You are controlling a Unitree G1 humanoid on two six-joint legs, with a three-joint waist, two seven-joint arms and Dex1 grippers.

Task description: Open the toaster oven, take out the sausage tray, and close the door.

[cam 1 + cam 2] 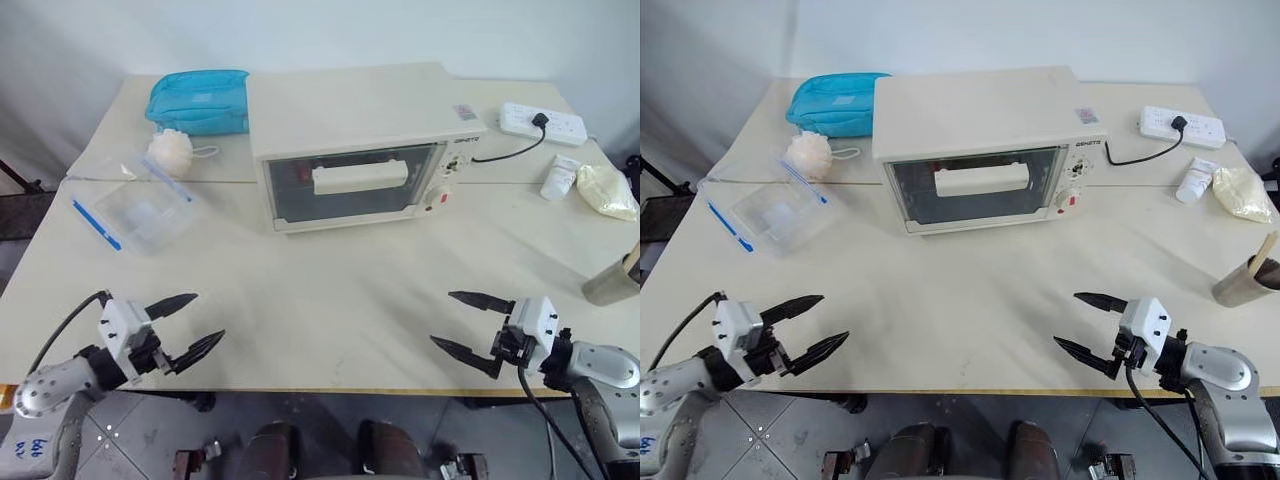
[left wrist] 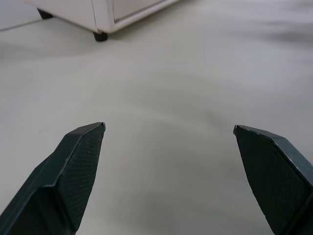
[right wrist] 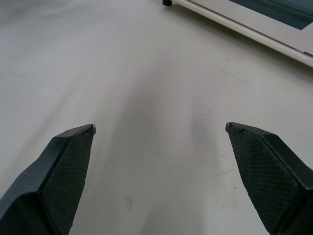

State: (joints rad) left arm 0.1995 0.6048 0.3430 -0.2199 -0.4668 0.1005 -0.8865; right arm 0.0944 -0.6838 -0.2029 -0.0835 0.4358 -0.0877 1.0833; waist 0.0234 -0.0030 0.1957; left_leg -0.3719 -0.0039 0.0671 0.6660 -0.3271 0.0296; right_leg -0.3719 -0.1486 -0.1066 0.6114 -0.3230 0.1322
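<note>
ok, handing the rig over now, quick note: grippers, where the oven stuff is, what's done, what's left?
Left gripper: open, empty, over the near left of the table.
Right gripper: open, empty, over the near right of the table.
Toaster oven: mid table, facing the robot, well beyond both grippers. Its door is shut, bar handle untouched.
Sausage tray: cannot be made out through the dark glass.
Done: nothing yet.
Left: open the door, take the tray out, close the door.
</note>
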